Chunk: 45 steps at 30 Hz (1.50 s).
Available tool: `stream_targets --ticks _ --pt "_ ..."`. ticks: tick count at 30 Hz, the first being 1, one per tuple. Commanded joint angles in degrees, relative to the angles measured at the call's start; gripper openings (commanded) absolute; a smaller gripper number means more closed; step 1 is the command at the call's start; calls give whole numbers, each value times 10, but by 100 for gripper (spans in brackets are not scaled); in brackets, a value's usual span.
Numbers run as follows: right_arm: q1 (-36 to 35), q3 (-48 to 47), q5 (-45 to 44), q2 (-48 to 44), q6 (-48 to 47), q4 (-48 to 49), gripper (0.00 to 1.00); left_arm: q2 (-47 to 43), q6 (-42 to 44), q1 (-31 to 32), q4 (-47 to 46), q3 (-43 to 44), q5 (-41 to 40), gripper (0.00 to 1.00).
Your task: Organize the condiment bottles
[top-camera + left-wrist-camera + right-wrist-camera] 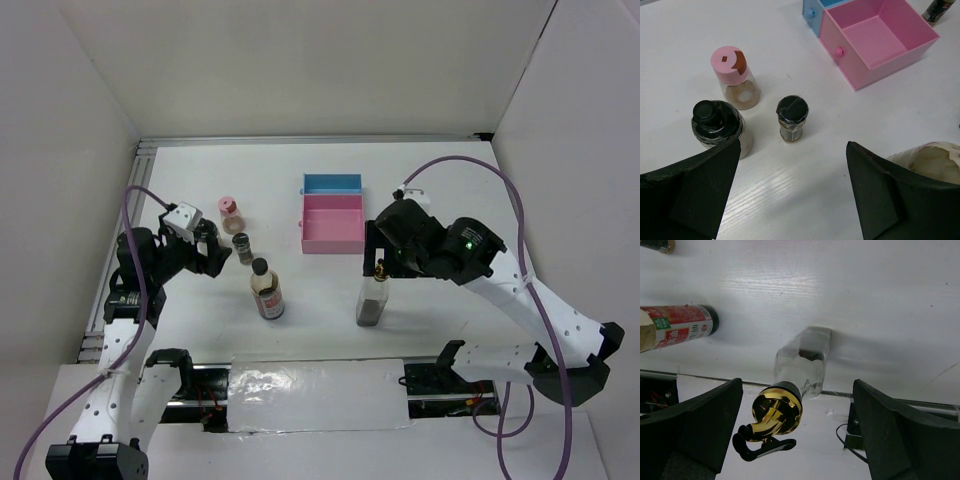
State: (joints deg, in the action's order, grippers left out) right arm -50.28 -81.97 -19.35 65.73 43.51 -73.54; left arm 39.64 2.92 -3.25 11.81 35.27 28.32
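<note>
White tabletop (450,190), matte, faint wood-grain streaks in wrist views. Plain white panels enclose it: back wall (320,70) at 12 o'clock, left wall (50,140) at 9, right wall (585,140) at 3. Silver metal rail (300,141) runs along far edge; small black bracket (486,136) at its 1 o'clock corner. Ribbed silver rail (92,340) at 8 o'clock edge. Crinkled clear plastic sheet (320,395) covers near strip at 6 o'clock. Light even, diffuse; shadows soft and short.
</note>
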Motion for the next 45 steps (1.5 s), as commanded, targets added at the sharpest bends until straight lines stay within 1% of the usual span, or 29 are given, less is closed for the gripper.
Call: stream_targets --ticks 1,5,11,12,17,21,25,29,30,32,33,35,36,38,39,42,45 --pt "-6 8 3 -22 15 7 96 2 1 -1 -8 2 -3 99" --pt "-6 27 23 -14 8 19 94 4 1 -2 -9 0 -3 99" --pt "-12 29 5 -8 11 25 90 11 -4 0 -3 1 -10 99" --pt "-12 30 1 -10 12 25 88 11 -3 -1 -4 2 -12 99" --pt "-12 34 4 -2 7 39 76 11 -1 -2 -3 -2 -16 99" --pt "-17 38 -2 3 9 44 74 11 -1 -1 -7 0 -19 99" --pt "-17 37 -11 1 6 48 68 13 3 -1 -10 0 -19 99" --pt "-17 45 -1 0 -2 74 64 15 3 -2 -14 0 -23 99" --pt "-17 48 0 -1 -2 79 59 17 3 -1 -14 0 -24 99" --pt "-18 52 0 -3 0 82 54 16 4 -1 -13 0 -24 99" --pt "-18 51 0 -2 0 81 47 16 5 -1 -13 -1 -26 99" --pt "-21 48 1 4 -2 77 39 15 6 -2 -12 -3 -27 99" --pt "-20 46 1 4 -4 75 30 14 6 -2 -14 -2 -27 99" --pt "-23 38 -2 5 -4 72 22 16 7 -2 -14 -5 -28 99" --pt "-23 31 -2 5 -5 71 12 15 6 -1 -14 -5 -27 99" --pt "-22 10 -1 7 -20 75 0 15 6 0 -16 -5 -27 99" --pt "-23 -31 2 15 -42 88 0 16 7 -1 -19 -7 -26 99"
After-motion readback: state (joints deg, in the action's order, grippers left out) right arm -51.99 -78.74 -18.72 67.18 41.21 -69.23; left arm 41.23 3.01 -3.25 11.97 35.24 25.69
